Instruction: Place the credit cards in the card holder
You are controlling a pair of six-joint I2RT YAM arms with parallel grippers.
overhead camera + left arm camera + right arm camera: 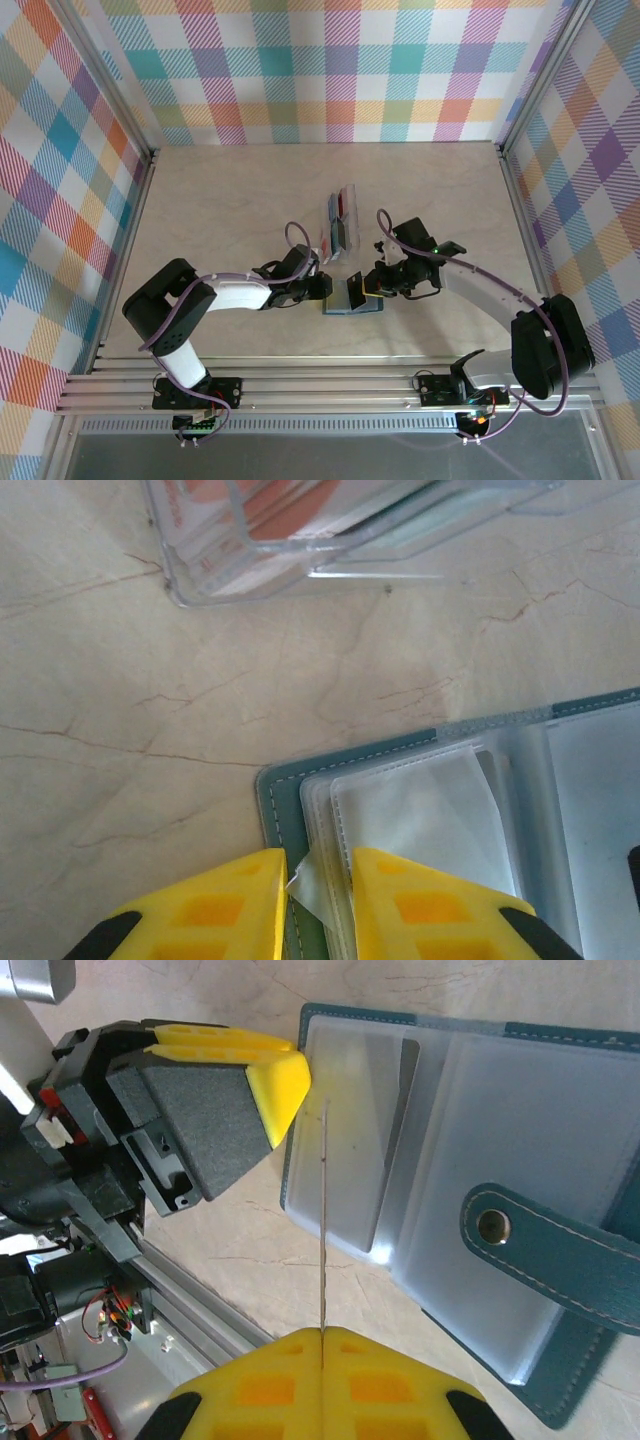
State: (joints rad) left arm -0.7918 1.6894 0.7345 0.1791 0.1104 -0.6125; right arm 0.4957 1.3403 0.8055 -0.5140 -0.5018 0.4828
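Holding one credit card [324,1220] edge-on: right end effector [322,1332] is closed on it, with the card standing upright over the open card holder [560,1260]. The card's face looks black from the top camera.

The card holder lies opened flat on the counter [150,700] between the two end effectors. Its clear sleeves face up and the snap strap [530,1245] is folded across the right half.

Left end effector [318,858] is at the holder's left corner. Its jaws are a little apart, straddling the curled corner of a clear sleeve [420,820]. Can't tell if they actually press on it.

A clear plastic case [340,222] sits just beyond the holder, apart from it, with the remaining credit cards [342,232] inside. Red and blue ones are visible from the top camera.
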